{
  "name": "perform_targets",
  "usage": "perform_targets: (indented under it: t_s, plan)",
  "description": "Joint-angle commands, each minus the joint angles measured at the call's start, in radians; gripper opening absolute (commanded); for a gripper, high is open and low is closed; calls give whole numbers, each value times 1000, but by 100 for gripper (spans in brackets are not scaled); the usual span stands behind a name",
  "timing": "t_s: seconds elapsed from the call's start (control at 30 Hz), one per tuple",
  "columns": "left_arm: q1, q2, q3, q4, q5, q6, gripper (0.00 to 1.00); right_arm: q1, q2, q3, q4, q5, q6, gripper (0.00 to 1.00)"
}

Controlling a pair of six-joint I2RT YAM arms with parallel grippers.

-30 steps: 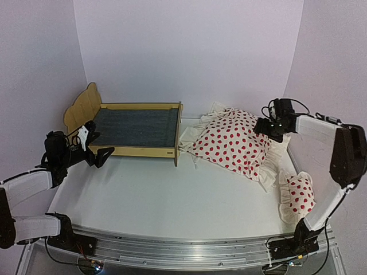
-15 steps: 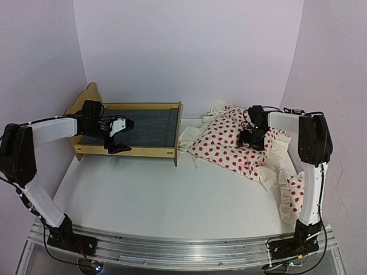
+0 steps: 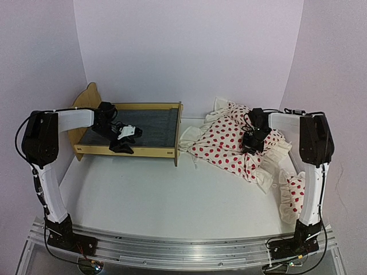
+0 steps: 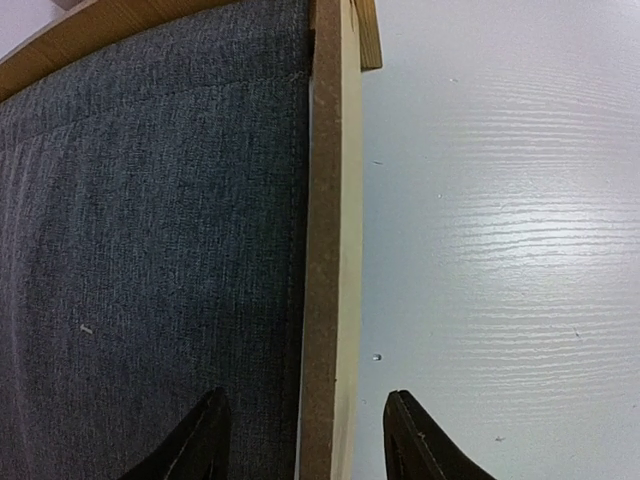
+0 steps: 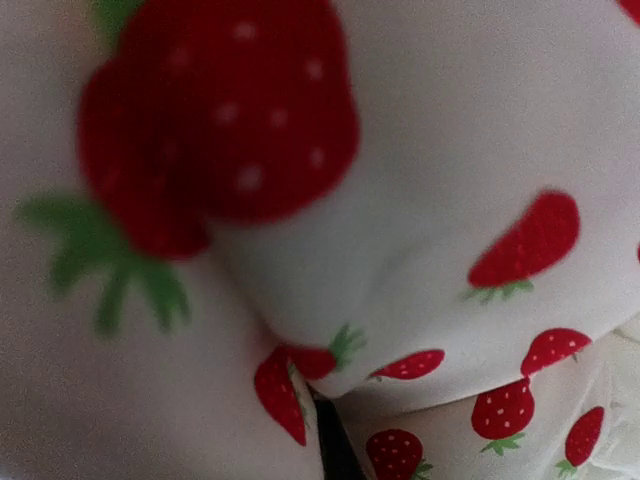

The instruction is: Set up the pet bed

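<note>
The pet bed [image 3: 150, 151] stands far left on the table [image 3: 172, 195]. I judge it light, stiff plywood, best held by the near side rail [image 4: 330, 250]. My left gripper [image 3: 125, 140] straddles that rail with its jaws part-open. Only the left wrist view shows the gaps on both sides. Further right, my right gripper [image 3: 250, 140] is closed, pinching the soft duvet [image 3: 223, 143] — its wrist view alone reveals strawberries, not dots.
</note>
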State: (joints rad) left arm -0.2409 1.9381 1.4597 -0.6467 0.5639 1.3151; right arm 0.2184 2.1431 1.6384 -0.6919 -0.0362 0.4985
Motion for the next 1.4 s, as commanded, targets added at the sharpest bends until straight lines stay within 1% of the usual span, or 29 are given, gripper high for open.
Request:
perform_targets:
  t_s: [0.0,0.07,0.13,0.2,0.23,0.33,0.4,0.57,0.67,0.8,0.9,0.93,0.97,1.03,1.1,1.17,1.27,1.3,1.37]
  plan:
    - [-14,33,6,5,-36,18,47,3,-176,21,-34,-33,63,0]
    - [-18,34,0,20,-45,13,41,3,-221,39,-34,-18,75,0]
    - [-29,27,-9,22,-47,10,32,3,-265,55,-33,3,84,0]
    - [-43,18,-26,20,-47,9,21,2,-301,70,-34,28,96,0]
    - [-50,14,-32,17,-47,9,17,2,-322,76,-33,41,104,0]
    - [-81,-2,-35,-30,-35,8,5,2,-384,100,-32,89,123,0]
    - [-108,-20,-32,-68,-5,-4,0,3,-417,125,-32,119,131,0]
    - [-178,-62,-38,-133,52,-76,0,3,-519,183,-13,213,139,0]
    - [-235,-78,-63,-147,71,-148,0,3,-586,187,44,250,150,0]
    - [-325,-97,-98,-138,94,-229,0,4,-663,159,160,238,176,0]
    - [-387,-97,-109,-116,132,-328,0,15,-687,146,244,176,182,0]
    - [-397,-95,-104,-115,147,-351,5,23,-687,145,266,159,183,0]
    - [-403,-94,-93,-114,159,-372,11,32,-684,147,284,147,187,0]
    - [-403,-89,-54,-112,173,-416,30,54,-672,154,313,123,191,0]
    - [-403,-85,16,-113,162,-467,43,83,-650,173,330,110,195,0]
    - [-402,-87,100,-114,156,-518,52,112,-628,192,348,102,198,0]
    - [-402,-108,231,-89,188,-567,68,160,-596,211,402,92,209,0]
    - [-402,-119,259,-62,201,-583,73,175,-586,215,431,89,214,0]
    - [-403,-147,263,38,208,-612,82,208,-565,223,474,87,218,0]
